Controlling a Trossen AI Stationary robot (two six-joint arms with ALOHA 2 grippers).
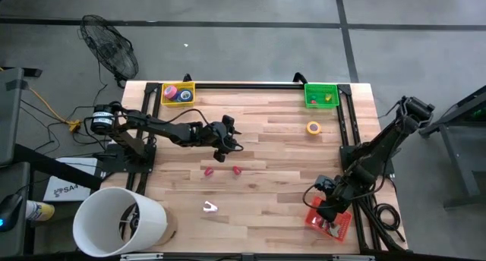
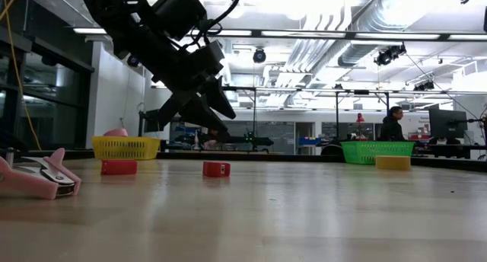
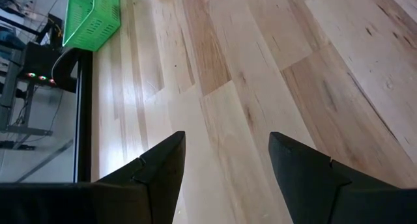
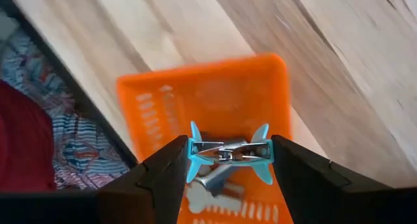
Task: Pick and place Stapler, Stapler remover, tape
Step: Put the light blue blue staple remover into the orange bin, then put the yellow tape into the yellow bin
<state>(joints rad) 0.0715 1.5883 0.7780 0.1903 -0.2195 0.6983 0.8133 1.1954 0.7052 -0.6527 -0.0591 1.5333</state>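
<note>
I hold a blue staple remover crosswise in the right gripper directly above the orange basket; the left gripper stands open, red staplers at its 6 o'clock.

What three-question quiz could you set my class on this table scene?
1. True or false: the left gripper is holding something.
2. The right gripper grips a blue remover. Which basket lies under it? A) green B) orange C) yellow
3. Fill in: the loose yellow tape roll lies nearest the ____ basket.

Key
1. False: its fingers stand apart with only bare wood between them.
2. B: the orange basket.
3. Green: the green basket.
</note>
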